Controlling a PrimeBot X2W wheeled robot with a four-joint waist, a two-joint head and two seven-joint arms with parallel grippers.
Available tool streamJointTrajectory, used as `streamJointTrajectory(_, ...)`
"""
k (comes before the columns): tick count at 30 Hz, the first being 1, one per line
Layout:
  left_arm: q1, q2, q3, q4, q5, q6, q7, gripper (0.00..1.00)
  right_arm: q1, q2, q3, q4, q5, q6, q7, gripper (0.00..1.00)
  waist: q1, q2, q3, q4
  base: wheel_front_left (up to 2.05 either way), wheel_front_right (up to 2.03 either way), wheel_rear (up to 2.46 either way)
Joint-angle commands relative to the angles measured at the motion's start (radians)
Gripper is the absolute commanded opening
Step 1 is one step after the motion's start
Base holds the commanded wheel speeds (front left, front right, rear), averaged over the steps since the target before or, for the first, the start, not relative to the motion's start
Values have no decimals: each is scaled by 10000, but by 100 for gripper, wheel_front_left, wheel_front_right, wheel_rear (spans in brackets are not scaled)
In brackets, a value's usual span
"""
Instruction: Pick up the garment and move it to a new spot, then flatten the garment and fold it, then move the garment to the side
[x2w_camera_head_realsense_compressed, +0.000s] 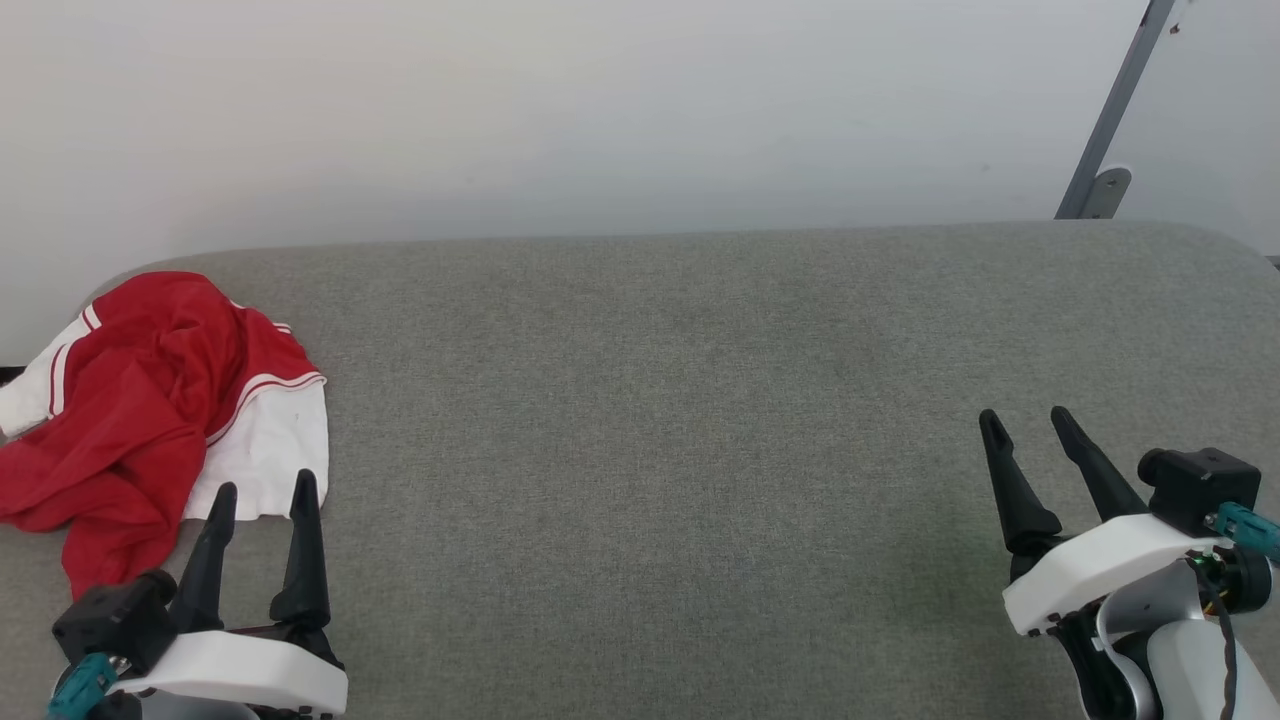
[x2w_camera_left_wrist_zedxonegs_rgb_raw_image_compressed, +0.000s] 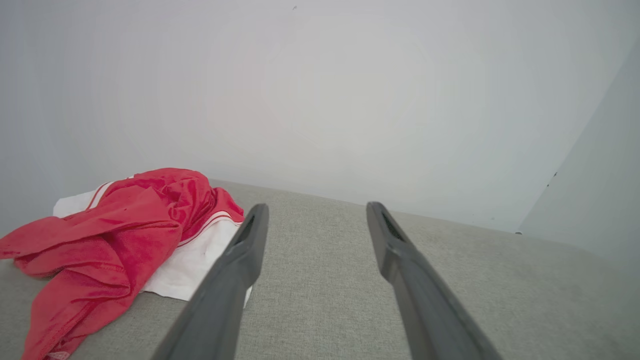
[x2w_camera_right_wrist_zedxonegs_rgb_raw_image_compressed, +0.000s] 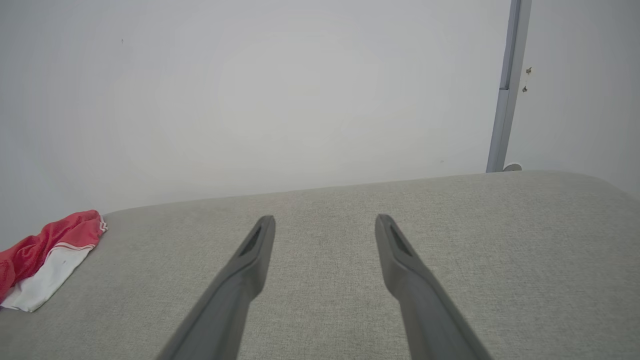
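The garment (x2w_camera_head_realsense_compressed: 150, 400) lies crumpled in a heap at the far left of the grey table (x2w_camera_head_realsense_compressed: 700, 400): red fabric with white sleeves and red-and-white striped trim. My left gripper (x2w_camera_head_realsense_compressed: 264, 495) stands open at the lower left, its fingertips just short of the heap's white sleeve, holding nothing. In the left wrist view the garment (x2w_camera_left_wrist_zedxonegs_rgb_raw_image_compressed: 115, 240) lies left of the gripper (x2w_camera_left_wrist_zedxonegs_rgb_raw_image_compressed: 316, 211), whose left finger overlaps the white edge. My right gripper (x2w_camera_head_realsense_compressed: 1027, 420) stands open over bare cloth at the lower right. The right wrist view shows the gripper (x2w_camera_right_wrist_zedxonegs_rgb_raw_image_compressed: 325, 220) with the garment (x2w_camera_right_wrist_zedxonegs_rgb_raw_image_compressed: 45, 255) far to its left.
A white wall runs behind the table's rounded back edge. A grey metal strut (x2w_camera_head_realsense_compressed: 1110, 120) with a bracket rises at the back right corner; the strut (x2w_camera_right_wrist_zedxonegs_rgb_raw_image_compressed: 505, 90) also shows in the right wrist view. Bare grey cloth spans the table between the two grippers.
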Motion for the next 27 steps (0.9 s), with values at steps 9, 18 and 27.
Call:
streamJointTrajectory(9, 80, 130, -56, -119, 637, -35, -261, 100, -66, -19, 33, -100, -774, 3, -204, 100, 0, -1, -26, 2, 0, 0, 0)
streamJointTrajectory(18, 87, 102, -4, -51, 591, -100, -273, 100, 90, 72, -45, -105, -830, 3, -268, 100, 0, -1, -30, -27, 0, 0, 0)
streamJointTrajectory(27, 71, 98, -8, 8, 562, -147, -273, 100, 212, 112, -130, -129, -861, 4, -352, 100, 0, -1, -34, -41, 0, 0, 0)
